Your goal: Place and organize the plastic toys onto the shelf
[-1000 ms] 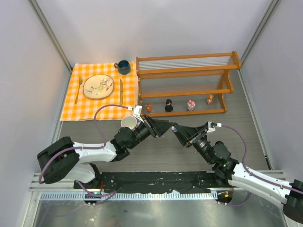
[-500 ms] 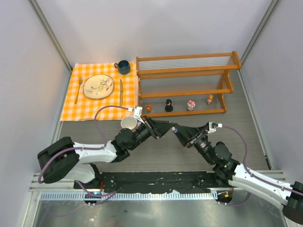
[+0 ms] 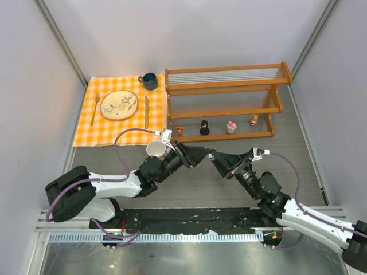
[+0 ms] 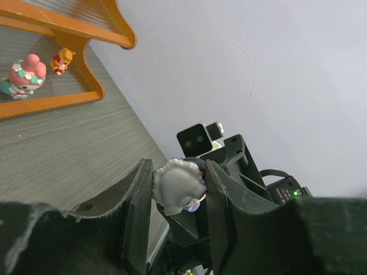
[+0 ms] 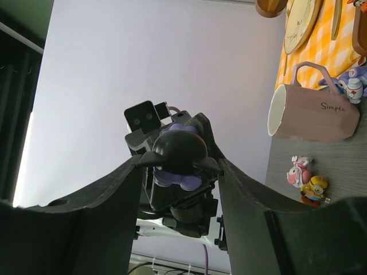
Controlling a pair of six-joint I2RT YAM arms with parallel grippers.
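Observation:
A small black and purple toy [image 3: 211,156] hangs in the air between my two grippers, which meet tip to tip in front of the shelf [image 3: 226,85]. My left gripper [image 3: 205,152] is shut on it; the left wrist view shows its pale underside [image 4: 179,186] between the pads. My right gripper [image 3: 214,158] is closed round its black head [image 5: 178,150], with the ear tips touching both pads. Several toys stand on the shelf's bottom rail: orange [image 3: 180,131], black [image 3: 204,128], pink-white [image 3: 231,127] and yellow-orange [image 3: 254,120]. More toys lie by the mug [image 5: 315,112]: purple-blue [image 5: 350,83], pink-white [image 5: 298,171] and yellow [image 5: 314,190].
The white-and-pink mug [image 3: 155,149] stands upright just left of my left wrist. An orange checked cloth [image 3: 86,129] at the back left holds a plate [image 3: 119,105], a fork, a knife and a dark blue cup [image 3: 149,81]. Grey walls close both sides.
My right wrist and its gripper have barely moved. The toy and my left gripper have stayed almost in place.

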